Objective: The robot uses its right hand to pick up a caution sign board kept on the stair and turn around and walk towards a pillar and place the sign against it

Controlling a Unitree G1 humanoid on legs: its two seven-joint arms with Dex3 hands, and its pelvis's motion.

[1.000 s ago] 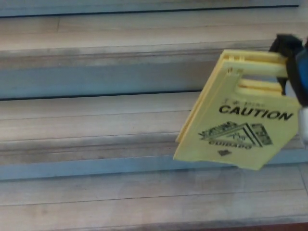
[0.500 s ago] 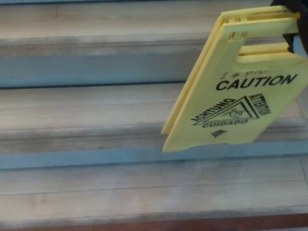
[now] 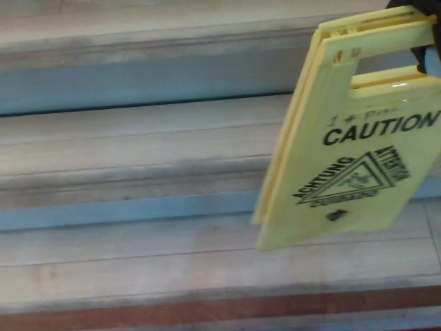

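A yellow folding caution sign with black "CAUTION" lettering and a warning triangle hangs tilted in the air at the right, clear of the stairs. My right hand shows only as a black sliver at the top right edge, shut on the sign's top handle. Most of that hand is cut off by the picture's edge or hidden behind the sign. My left hand does not show.
Pale wooden stair treads with grey-blue risers run across the whole picture. A reddish-brown strip marks the front edge of the lowest tread at the bottom.
The sign has swung more upright and come nearer, reaching nearly to the top edge. The whole picture has shifted, so the stairs appear higher and a reddish strip shows at the bottom.
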